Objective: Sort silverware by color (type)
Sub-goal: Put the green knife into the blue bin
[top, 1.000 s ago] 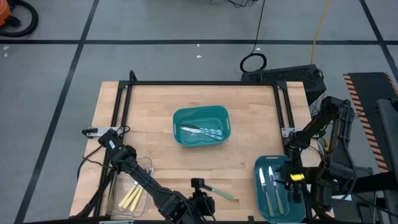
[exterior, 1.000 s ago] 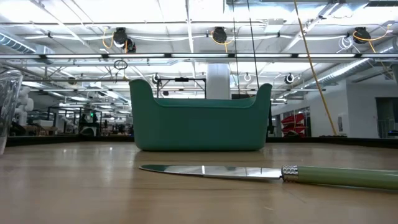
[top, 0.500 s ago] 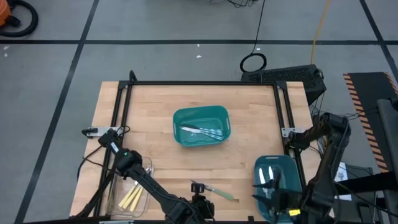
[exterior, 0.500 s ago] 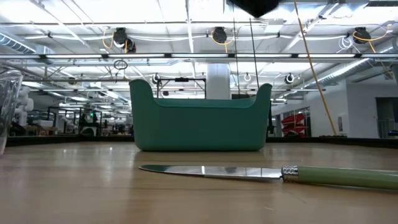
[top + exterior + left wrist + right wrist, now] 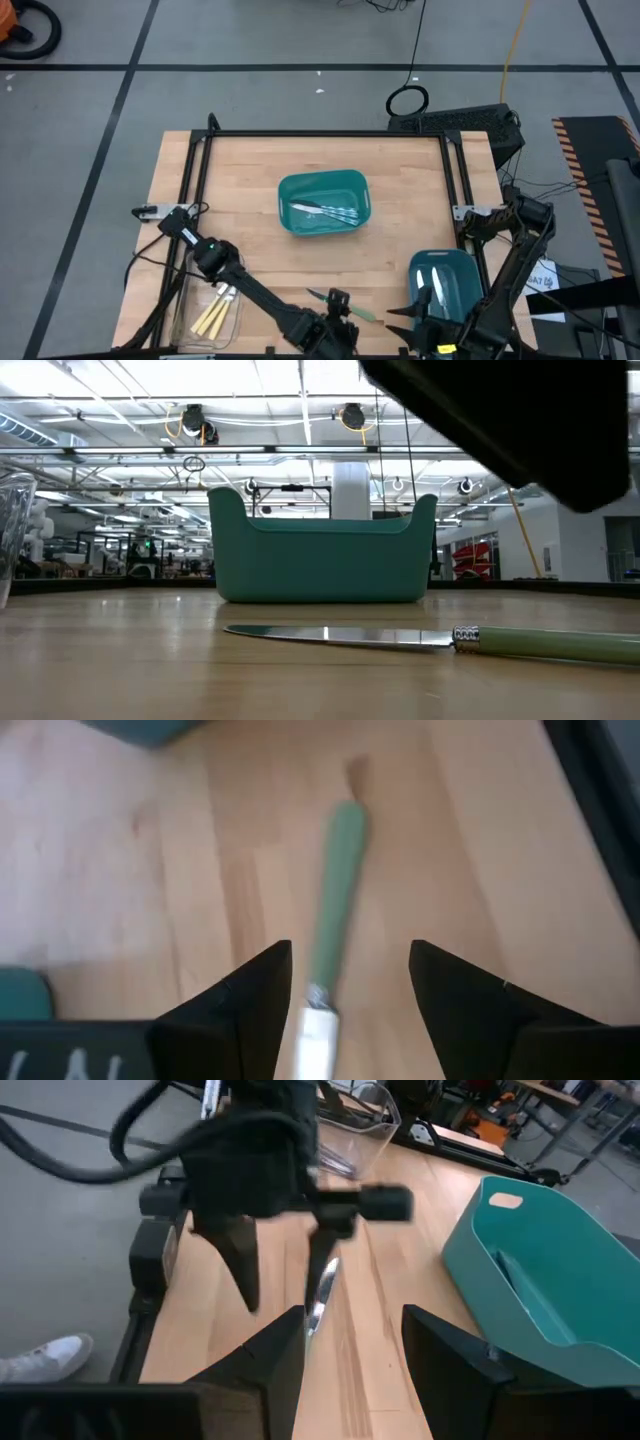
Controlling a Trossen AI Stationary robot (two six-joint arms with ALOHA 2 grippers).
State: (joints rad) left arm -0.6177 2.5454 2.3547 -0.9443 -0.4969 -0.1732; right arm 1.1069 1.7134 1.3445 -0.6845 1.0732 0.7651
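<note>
Sorting is close to complete; you have one piece left loose on the table. Start at the near edge, at 6 o'clock on the tabletop in the high view: the green-handled knife lies flat on the wood. The left gripper hangs directly over it with its fingers partly open, one on each side of the handle and gripping nothing. Judge this as a grasp not yet made.

At 5 o'clock, the right gripper hovers beside the near teal bin, fingers apart and empty. That bin holds at least two pieces with pale green handles, so treat it as the knife's likely destination.

At 7 o'clock, the clear container holds the yellow-handled pieces; consider that group finished.

At table centre, farther back, the central teal bin contains several pieces with blue-and-white patterned handles. You cannot tell their exact count.

Remaining work, as judged: close on the knife, carry it to the green group, release.
</note>
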